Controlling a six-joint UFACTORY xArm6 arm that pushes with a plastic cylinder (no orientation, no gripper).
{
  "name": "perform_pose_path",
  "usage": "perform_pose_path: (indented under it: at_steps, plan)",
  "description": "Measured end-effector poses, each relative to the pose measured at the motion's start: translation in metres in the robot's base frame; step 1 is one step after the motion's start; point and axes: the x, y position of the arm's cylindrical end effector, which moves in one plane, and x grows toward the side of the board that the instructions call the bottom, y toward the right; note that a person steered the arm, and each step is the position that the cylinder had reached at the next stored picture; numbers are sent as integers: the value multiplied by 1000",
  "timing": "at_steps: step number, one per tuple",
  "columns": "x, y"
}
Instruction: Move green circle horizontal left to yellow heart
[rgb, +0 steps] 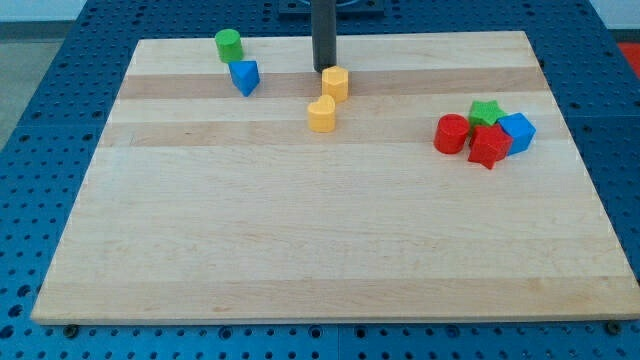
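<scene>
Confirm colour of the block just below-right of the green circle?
Blue, clearest in the camera view.

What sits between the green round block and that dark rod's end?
In the camera view, only bare board lies between the green circle and my tip; the blue block sits just below that line.

The yellow heart (321, 114) lies on the wooden board (330, 250), a little toward the view's top of its middle. Just beside it, up and to the view's right, sits a yellow hexagon block (335, 83), and my tip (325, 69) rests just beyond that block, toward the view's top-left of it. Well to the view's left of the heart, nearer the top, stand the green circle (228, 45) and, just below it, a blue triangle block (245, 77). Well to the view's right of the heart, slightly lower, a cluster gathers: red cylinder (451, 133), green star (485, 112), red star (489, 146) and blue cube (517, 131)
</scene>
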Motion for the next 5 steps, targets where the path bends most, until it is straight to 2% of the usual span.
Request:
perform_pose_path:
  at_steps: [1, 5]
  plan:
    - [-44, -21]
    - [-54, -110]
